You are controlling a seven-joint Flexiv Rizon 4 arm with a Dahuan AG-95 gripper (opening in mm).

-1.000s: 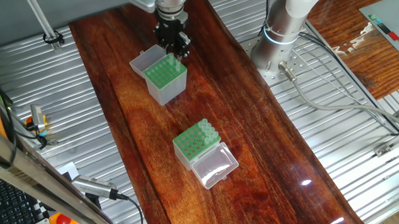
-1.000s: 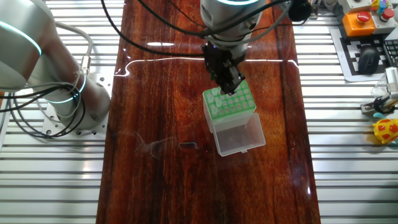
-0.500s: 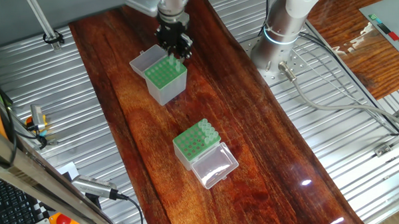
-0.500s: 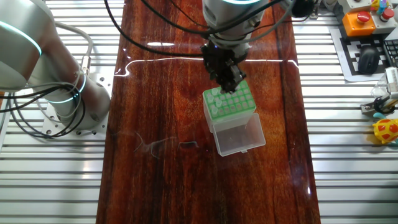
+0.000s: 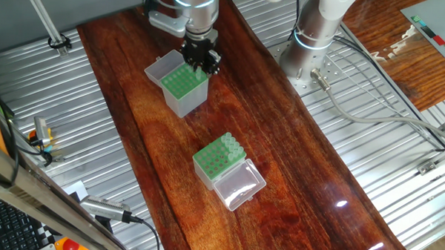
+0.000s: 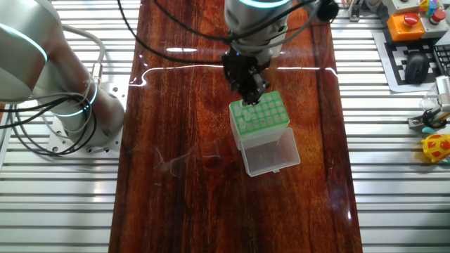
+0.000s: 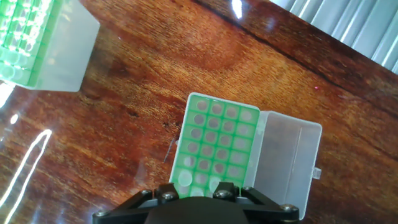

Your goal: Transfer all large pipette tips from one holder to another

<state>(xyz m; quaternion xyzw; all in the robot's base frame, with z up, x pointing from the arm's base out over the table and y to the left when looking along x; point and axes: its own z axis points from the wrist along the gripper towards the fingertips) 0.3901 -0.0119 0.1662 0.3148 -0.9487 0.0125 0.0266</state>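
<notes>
Dark wood surface (image 5: 280, 164); end effector (image 6: 246, 90) over lidded tip box (image 6: 259, 119) corner; grip state hidden; other lidded tip box (image 5: 220, 160) well apart.

A dark wooden table (image 5: 296, 142) carries two green-topped boxes (well apart): both with open lids

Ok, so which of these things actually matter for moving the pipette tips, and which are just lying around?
In the job: gripper, large pipette tips, two lidded holders.
Just lying about: orange button box, yellow toy, grey cables.
</notes>
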